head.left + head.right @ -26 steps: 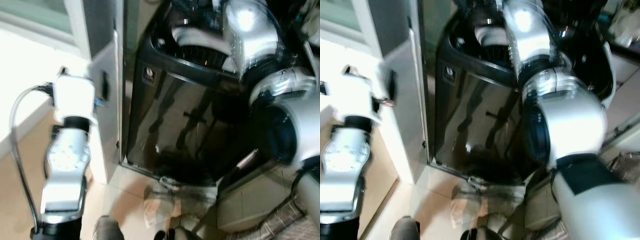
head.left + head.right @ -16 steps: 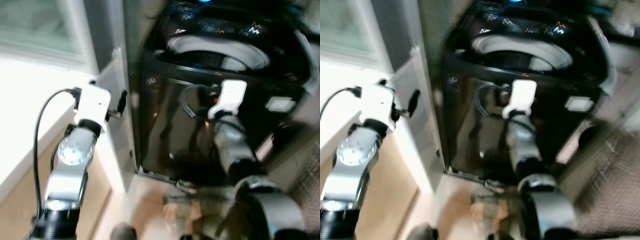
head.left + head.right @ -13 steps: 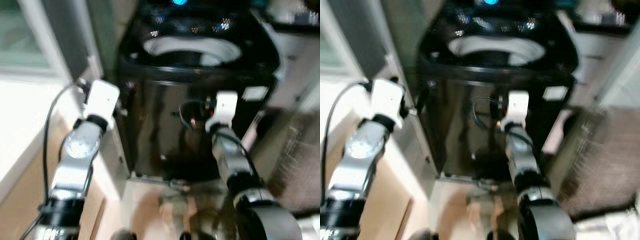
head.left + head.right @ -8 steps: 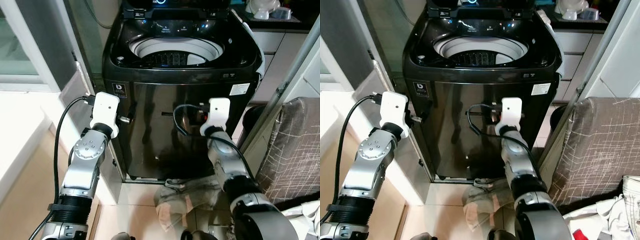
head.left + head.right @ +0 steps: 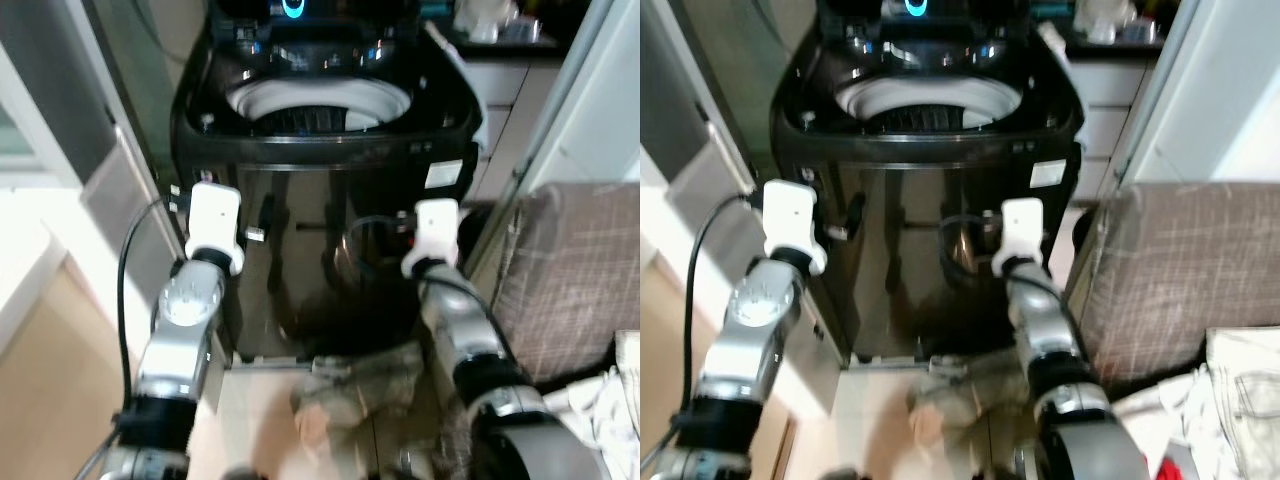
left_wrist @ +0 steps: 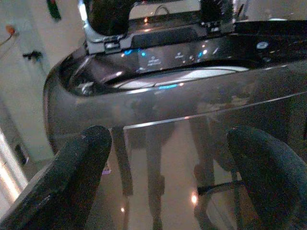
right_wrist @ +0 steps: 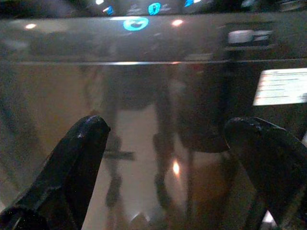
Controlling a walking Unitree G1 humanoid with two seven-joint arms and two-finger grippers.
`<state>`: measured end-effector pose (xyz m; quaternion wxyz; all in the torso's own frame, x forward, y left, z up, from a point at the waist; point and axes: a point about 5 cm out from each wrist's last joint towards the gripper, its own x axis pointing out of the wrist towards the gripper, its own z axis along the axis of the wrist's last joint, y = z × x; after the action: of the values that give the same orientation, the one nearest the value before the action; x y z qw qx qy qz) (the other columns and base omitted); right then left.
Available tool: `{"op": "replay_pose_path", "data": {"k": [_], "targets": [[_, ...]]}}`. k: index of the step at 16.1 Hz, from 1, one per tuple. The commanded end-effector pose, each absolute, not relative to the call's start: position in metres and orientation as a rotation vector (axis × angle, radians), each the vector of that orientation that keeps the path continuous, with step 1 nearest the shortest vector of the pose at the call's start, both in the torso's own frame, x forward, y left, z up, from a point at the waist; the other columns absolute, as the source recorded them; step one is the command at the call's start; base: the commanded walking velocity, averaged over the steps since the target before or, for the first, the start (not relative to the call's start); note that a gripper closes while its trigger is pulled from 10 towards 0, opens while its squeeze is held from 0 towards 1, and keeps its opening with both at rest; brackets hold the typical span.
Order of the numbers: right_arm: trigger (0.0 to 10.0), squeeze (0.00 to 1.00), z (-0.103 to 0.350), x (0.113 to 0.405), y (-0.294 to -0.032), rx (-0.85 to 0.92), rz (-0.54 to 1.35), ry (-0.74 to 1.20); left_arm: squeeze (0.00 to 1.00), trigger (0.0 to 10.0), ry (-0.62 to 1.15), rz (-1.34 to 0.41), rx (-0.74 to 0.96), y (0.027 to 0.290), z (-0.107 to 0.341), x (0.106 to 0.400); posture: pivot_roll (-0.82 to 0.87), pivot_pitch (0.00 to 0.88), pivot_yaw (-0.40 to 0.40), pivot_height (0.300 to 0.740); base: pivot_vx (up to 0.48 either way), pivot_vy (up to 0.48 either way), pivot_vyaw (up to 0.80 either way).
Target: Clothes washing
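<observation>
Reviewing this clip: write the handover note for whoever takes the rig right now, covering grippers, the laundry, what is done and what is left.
Left gripper: open, holding nothing, raised toward the washing machine front.
Right gripper: open, holding nothing, also facing the glossy front panel.
Washer: lid up, white drum exposed, panel lights on. Whether anything lies inside the drum cannot be told.
Laundry: a crumpled garment lies on the floor at the machine's base, between the arms. More clothes lie to the robot's right, on a checked fabric-covered object.
Done: machine opened, robot stands in front of it.
Left: pick up the floor garment, load it, start the wash.
</observation>
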<state>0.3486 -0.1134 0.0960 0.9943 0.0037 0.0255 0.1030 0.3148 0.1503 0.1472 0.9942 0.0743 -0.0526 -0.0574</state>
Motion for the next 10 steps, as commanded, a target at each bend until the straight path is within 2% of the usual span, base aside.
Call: {"op": "replay_pose_path", "data": {"k": [1, 10], "targets": [[10.0, 0.00, 0.1018, 0.3522, -0.1082, 0.002, 0.237, 0.047, 0.00, 10.0, -0.121, -0.065, 0.151, 0.1574, 0.1501, 0.3129, -0.03, 0.000, -0.015, 0.731, 0.000, 0.000, 0.00], [10.0, 0.00, 0.0972, 0.3520, -0.1072, 0.004, 0.274, 0.091, 0.00, 10.0, -0.113, -0.042, 0.106, 0.1558, 0.1476, 0.3110, -0.02, 0.000, -0.027, 0.731, 0.000, 0.000, 0.00]]}}
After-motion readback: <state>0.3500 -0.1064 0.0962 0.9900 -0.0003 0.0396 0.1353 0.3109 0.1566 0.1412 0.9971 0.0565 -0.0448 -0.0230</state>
